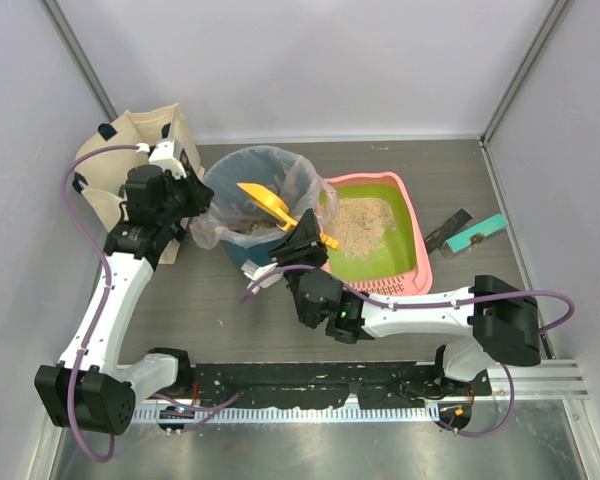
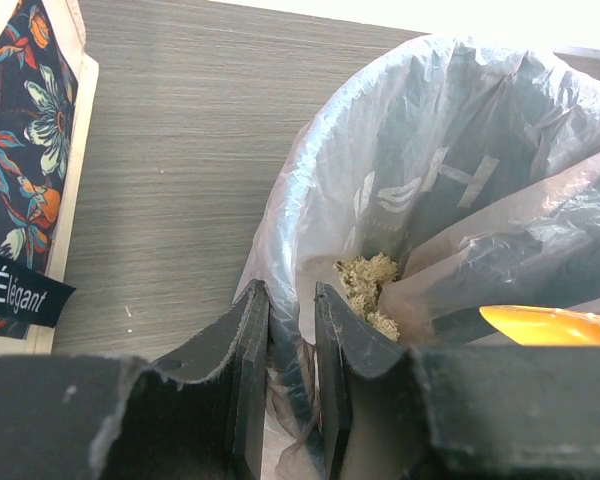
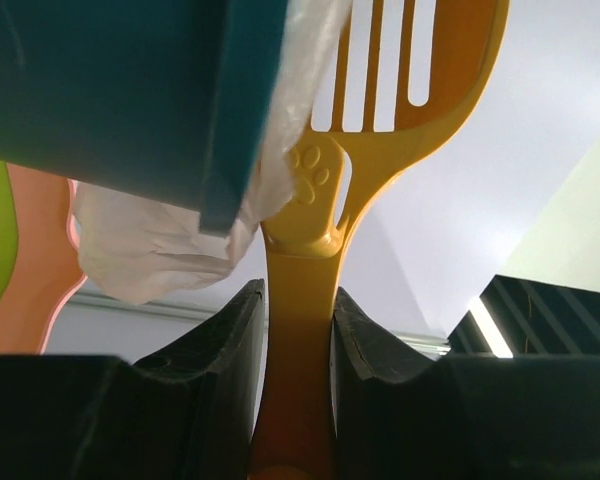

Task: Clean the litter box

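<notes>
The pink litter box (image 1: 420, 250) with its lime-green floor and a heap of beige litter (image 1: 360, 218) lies right of the teal bin (image 1: 242, 250), which is lined with a clear bag (image 1: 265, 165). My right gripper (image 1: 305, 245) is shut on the handle of the orange slotted scoop (image 3: 298, 330); the scoop head (image 1: 263, 200) is tilted over the bin's opening. My left gripper (image 2: 290, 300) is shut on the bag's rim (image 2: 285, 330) at the bin's left side. Clumps of litter (image 2: 365, 285) lie in the bag. The box's edge shows in the right wrist view (image 3: 30, 290).
A beige tote bag (image 1: 130, 150) with a floral panel (image 2: 25, 150) stands left of the bin, behind my left arm. A teal block (image 1: 477, 235) and a dark strip (image 1: 447, 230) lie right of the litter box. Walls close in on three sides.
</notes>
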